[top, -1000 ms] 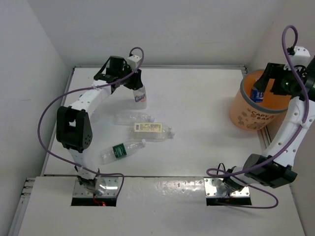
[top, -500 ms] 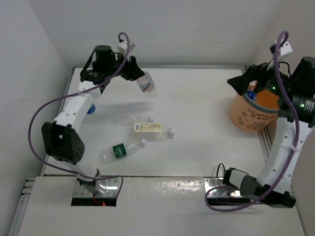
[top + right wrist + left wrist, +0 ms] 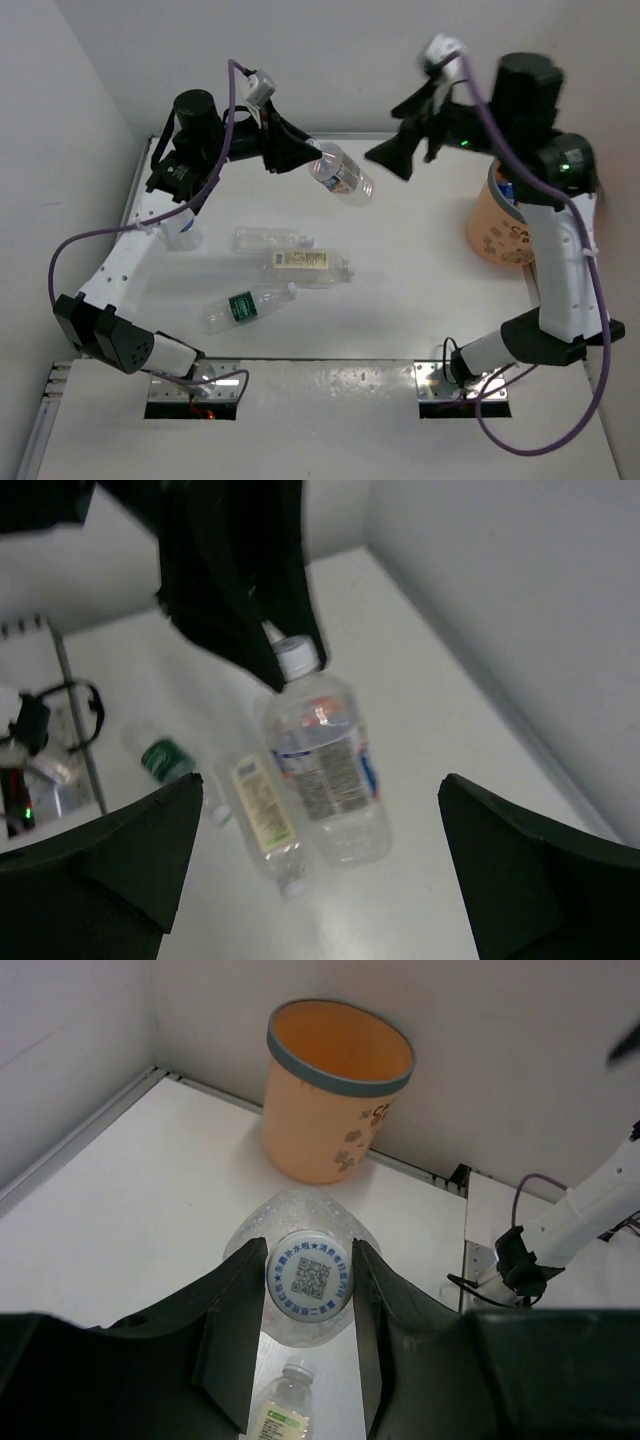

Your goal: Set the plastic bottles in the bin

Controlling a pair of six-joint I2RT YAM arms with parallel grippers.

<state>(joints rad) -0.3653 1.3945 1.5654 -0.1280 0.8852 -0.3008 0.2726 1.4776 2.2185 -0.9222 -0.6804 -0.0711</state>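
The bottle cap (image 3: 309, 1278) carries a QR code.

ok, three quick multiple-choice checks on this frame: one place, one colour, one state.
1. Where is the held bottle?
A. Inside the bin
B. Up in the air above the table
C. Lying beside the left arm's base

2. What colour is the label on the lying bottle nearest the arm bases?
A. Red
B. Cream
C. Green

3. What state is the right claw in?
A. Shut on a bottle
B. Open and empty
C. Shut and empty

Answers:
1 B: the left claw grips it at the cap end, clear of the surface.
2 C: a dark green band wraps its middle.
3 B: its fingers stand wide apart and touch nothing.
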